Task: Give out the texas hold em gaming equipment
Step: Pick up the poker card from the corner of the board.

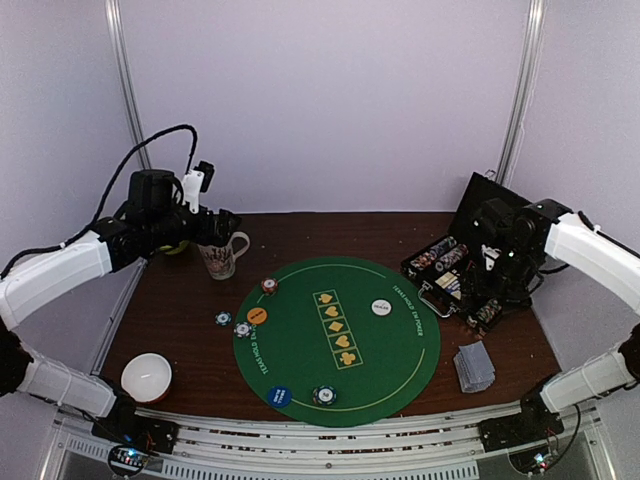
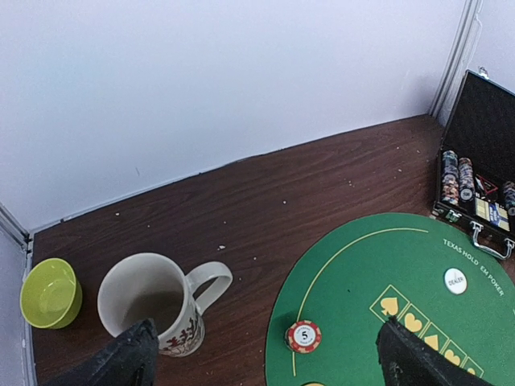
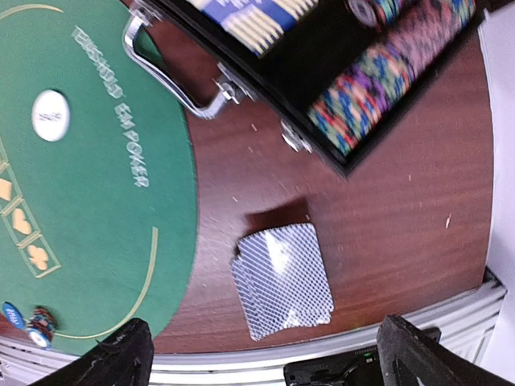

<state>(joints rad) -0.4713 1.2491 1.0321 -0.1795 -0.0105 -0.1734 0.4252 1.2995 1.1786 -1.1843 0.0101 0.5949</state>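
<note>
Card stack point(image 3: 282, 280) beside green mat point(image 3: 88, 209), black case point(image 3: 322, 56) of seemingly striped chips point(image 3: 378, 88)

Bright, even, diffuse light in all three views; walls wash pale lavender. Shadows around green mat point(image 1: 335, 340) soft and short. Right of mat, card deck point(image 3: 282, 281) shows glare patch on backs and throws a dark shadow on desk point(image 3: 386, 217) toward chip case point(image 3: 306, 64). In right wrist view chips point(image 3: 378, 88) smeared, out of focus. Left of mat, white bowl point(image 1: 147, 377) nearly blown out. Behind mat, frame posts point(image 1: 520, 90) lean apart: wide-angle distortion. Left wrist view sharp.
</note>
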